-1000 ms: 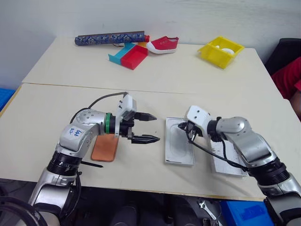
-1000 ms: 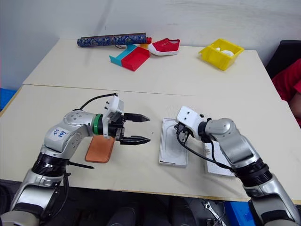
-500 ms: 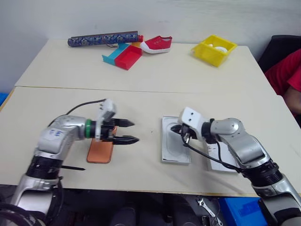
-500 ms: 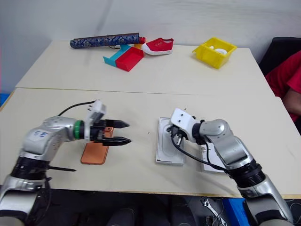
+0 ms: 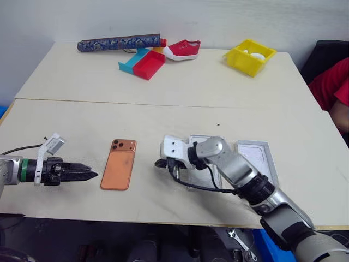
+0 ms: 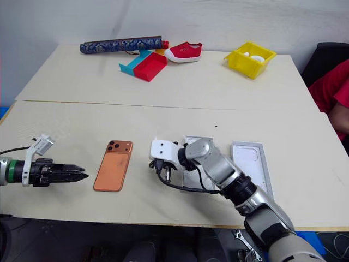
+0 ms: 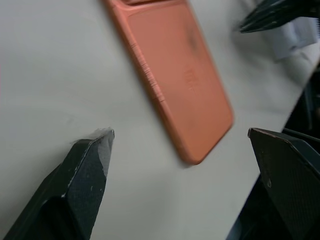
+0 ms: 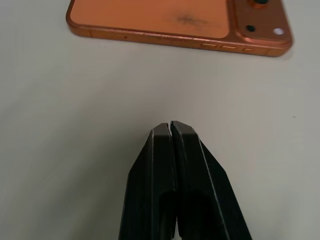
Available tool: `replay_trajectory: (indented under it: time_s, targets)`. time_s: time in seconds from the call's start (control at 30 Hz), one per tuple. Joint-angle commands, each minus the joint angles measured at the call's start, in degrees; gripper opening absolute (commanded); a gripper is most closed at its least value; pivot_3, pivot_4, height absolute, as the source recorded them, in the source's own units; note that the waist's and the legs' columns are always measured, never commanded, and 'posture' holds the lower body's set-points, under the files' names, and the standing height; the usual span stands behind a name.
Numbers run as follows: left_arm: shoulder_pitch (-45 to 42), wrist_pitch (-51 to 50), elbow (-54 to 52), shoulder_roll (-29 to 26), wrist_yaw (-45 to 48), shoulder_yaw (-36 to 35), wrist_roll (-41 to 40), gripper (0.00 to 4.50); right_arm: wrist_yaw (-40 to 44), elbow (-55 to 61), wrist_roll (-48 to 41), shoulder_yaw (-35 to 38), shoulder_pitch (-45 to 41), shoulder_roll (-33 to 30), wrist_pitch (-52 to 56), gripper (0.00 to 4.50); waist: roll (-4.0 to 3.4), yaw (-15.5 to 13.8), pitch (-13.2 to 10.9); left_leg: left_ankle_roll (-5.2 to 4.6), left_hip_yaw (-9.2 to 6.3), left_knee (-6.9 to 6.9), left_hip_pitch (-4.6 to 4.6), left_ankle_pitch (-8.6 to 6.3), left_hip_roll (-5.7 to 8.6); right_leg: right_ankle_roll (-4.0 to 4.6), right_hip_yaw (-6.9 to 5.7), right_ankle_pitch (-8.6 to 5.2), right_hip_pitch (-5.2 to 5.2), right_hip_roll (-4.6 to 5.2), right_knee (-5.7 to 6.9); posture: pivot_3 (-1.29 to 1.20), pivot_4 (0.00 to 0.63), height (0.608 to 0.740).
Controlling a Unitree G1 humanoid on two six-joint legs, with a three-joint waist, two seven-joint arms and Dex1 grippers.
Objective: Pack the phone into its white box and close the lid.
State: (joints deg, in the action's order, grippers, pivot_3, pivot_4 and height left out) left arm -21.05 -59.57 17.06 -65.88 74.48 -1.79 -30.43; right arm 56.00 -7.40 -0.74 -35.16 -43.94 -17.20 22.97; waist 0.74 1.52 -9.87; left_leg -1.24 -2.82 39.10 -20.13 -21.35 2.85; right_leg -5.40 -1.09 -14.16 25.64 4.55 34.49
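Lying lengthwise toward the frame's top at lower centre, the phone [image 5: 120, 171] sits between the wide-open left gripper [image 5: 82, 174] and the closed right gripper [image 5: 161, 162].

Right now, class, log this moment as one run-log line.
phone: flat on table, unheld, camera up | left gripper: open, left of phone | right gripper: shut, right of phone | white box: behind right arm, empty

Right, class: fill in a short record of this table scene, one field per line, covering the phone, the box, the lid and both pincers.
phone: flat on table, camera end away from robot, untouched
white box: right of phone, partly behind right arm
lid: right of box
left pincer: open, left of phone
right pincer: shut, empty, pointing at phone
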Motion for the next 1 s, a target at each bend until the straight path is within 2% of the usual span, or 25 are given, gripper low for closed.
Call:
replay_trajectory:
  time_s: [0.03,0.23,0.33,0.53,0.83,1.0]
  targets:
    - [-1.35,-7.01,-0.76,0.66,-2.22,3.31,0.68,4.5,0.44,-2.28,2.68,-1.4,-0.85,1.55,-3.89,0.05,-0.02,0.1,0.01,0.0,0.01,0.0,0.03,0.0,0.05,0.0,0.0,0.0,0.0,0.0,0.08,0.0,0.15,0.74]
    - [-4.0,-16.96,-6.83,6.66,-7.52,6.61,-1.0,4.5,0.75,-4.37,4.98,-1.73,-1.03,3.65,-5.27,0.05,-0.25,-0.05,0.1,-0.07,0.1,0.0,0.49,0.06,0.15,0.0,0.12,0.0,-0.35,0.07,0.27,0.0,0.15,0.74]
    - [-4.17,-20.47,-10.28,9.97,-10.65,9.57,-0.56,4.5,0.87,-5.15,5.73,-1.49,-1.17,4.56,-5.49,0.05,-0.64,-0.05,0.24,-0.07,0.08,-0.02,0.96,0.06,0.15,0.0,0.22,-0.01,-0.85,0.1,0.22,0.0,0.15,0.74]
    - [-6.06,-25.37,-12.95,16.83,-16.31,11.21,-0.76,4.5,1.19,-5.99,5.97,-0.32,-1.19,6.06,-5.22,0.05,-1.61,-0.48,0.87,-0.11,0.01,-0.02,1.18,0.08,0.25,0.0,0.35,-0.01,-1.1,0.1,0.19,0.0,0.15,0.74]
    - [-6.19,-32.35,-11.44,25.08,-21.31,3.98,-2.77,4.5,1.28,-6.63,6.38,0.91,-0.86,6.38,-4.71,0.05,-1.68,-1.47,0.91,-0.19,-0.05,-0.11,1.71,0.13,0.48,0.0,0.61,-0.01,-1.53,0.12,0.07,0.0,0.15,0.74]
    - [-5.49,-32.93,-9.51,27.18,-22.39,1.19,-6.65,4.5,1.36,-6.66,6.68,1.41,-0.65,6.01,-4.7,0.05,-1.74,-1.48,0.94,-0.18,-0.31,-0.16,1.97,0.13,0.49,-0.01,0.6,-0.02,-1.96,0.11,-0.25,0.0,0.15,0.74]
